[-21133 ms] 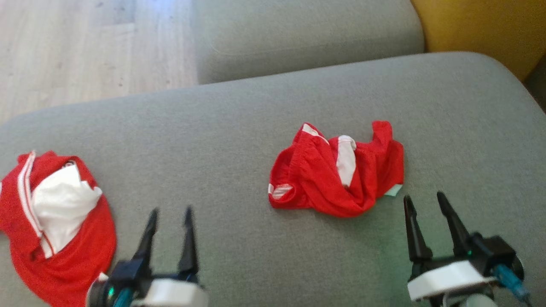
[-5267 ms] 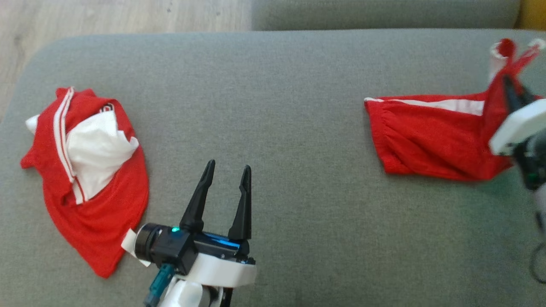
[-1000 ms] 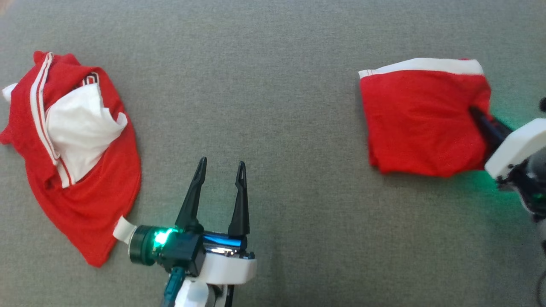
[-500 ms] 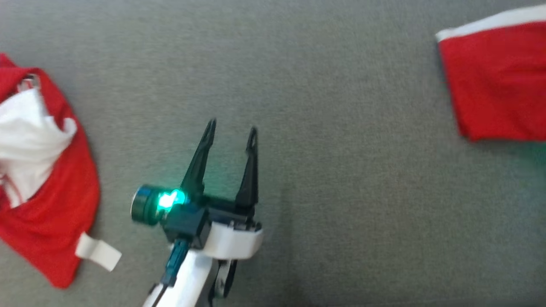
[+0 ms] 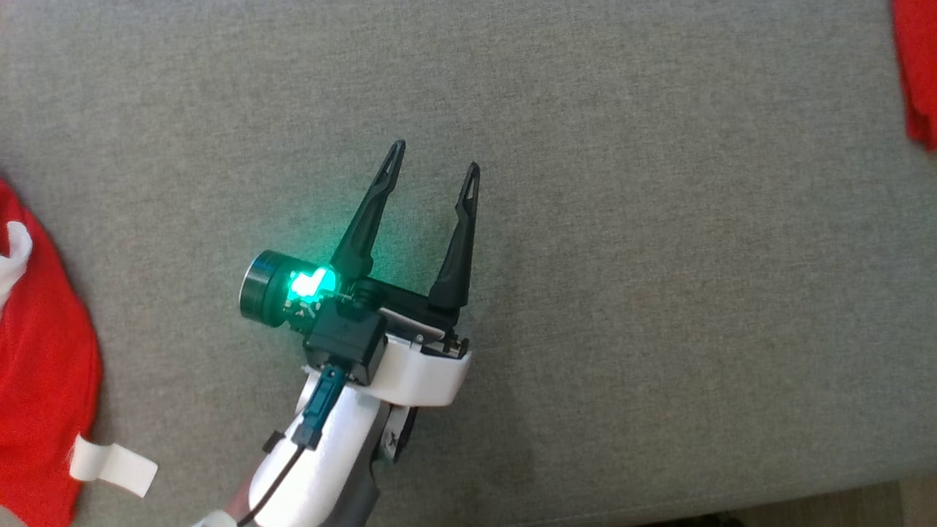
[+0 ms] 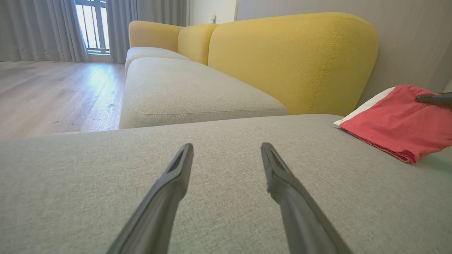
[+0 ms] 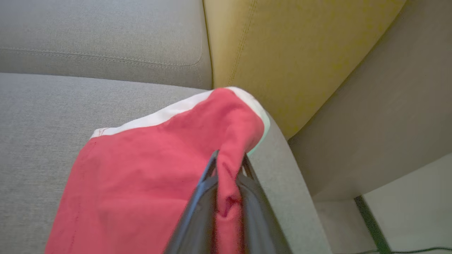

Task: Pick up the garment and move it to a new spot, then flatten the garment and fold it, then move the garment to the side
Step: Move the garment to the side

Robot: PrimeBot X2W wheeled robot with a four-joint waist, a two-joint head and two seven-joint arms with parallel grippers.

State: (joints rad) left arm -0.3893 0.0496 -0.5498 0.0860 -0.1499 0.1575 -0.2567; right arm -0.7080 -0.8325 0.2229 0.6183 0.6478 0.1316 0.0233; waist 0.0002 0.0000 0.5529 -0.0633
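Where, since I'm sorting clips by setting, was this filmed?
Probably a home living room: a sofa with grey seats and yellow backrests, a wooden floor, and grey curtains at a window.

Garment (image 7: 141,169): once a crumpled heap, now a flat fold

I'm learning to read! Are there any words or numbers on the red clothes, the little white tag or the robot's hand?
None can be read.
Folded red garment: plain red with a white band, no print showing.
White tag on the other red garment: looks blank.
Left hand: a green light, no lettering legible.
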